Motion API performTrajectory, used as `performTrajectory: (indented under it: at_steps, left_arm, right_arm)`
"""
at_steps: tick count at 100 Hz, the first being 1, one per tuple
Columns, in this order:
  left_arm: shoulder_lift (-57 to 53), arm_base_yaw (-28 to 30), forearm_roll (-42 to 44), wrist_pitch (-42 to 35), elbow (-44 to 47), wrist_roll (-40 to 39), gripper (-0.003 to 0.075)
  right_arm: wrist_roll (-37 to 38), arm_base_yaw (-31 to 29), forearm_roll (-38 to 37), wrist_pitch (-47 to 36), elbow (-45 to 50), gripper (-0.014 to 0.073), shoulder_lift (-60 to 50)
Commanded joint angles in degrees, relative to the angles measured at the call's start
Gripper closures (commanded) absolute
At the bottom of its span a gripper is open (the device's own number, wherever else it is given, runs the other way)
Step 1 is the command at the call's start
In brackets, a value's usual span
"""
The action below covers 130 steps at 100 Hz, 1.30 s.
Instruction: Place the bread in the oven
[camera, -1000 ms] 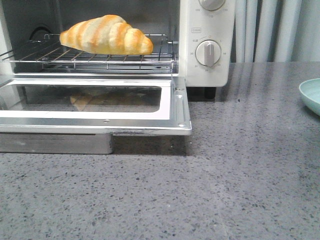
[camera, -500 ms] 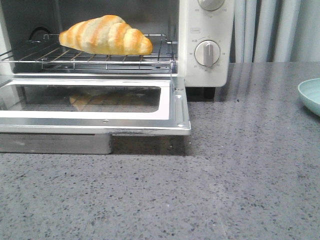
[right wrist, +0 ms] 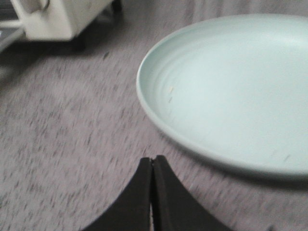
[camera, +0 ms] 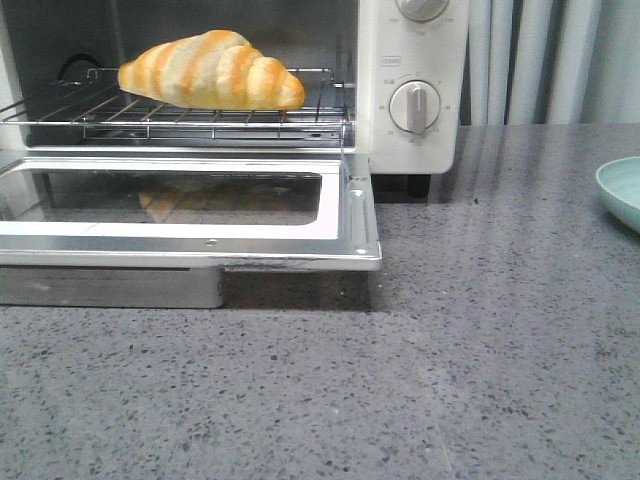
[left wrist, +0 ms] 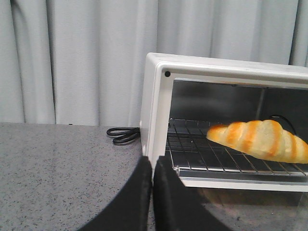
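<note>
Already the golden-orange striped croissant roll [camera: 211,70] lies on the wire rack [camera: 200,118] inside the cream-white toaster oven [camera: 415,85], door down; left gripper [left wrist: 152,166] and right gripper [right wrist: 152,163] are both clenched, empty.

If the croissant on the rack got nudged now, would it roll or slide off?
Probably not roll: the bread lies lengthwise on the wire rack, and its curved, tapered shape resists rolling. The ridges likely catch on the wires. The open door would probably catch it.
</note>
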Motion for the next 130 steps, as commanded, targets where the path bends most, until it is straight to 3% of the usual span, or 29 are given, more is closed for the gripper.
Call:
performTrajectory:
  at_steps: [1,43,78,130]
  left_arm:
    - [-1.27,-0.46,-0.53,-4.48,-1.56,0.05,0.0741]
    - [-1.27,-0.46,-0.53,-4.48,-1.56,0.05,0.0741]
    - [-1.27,-0.46,-0.53,-4.48,-1.56,0.05,0.0741]
    - [-1.27,-0.46,-0.53,-4.52,-1.56,0.05,0.0741]
  right_arm:
    - [-4.06,-2.54,0.56,-5.81,0.40,0.0656,-2.50]
    - [-7.19,-14.41,0.56,3.71,0.62,0.0656,-11.74]
    - [-7.19,-14.83,0.56,17.30,0.62,0.0656,-18.86]
    - [-7.19,-14.83,-1.50,17.71,0.62,0.0656,-19.61]
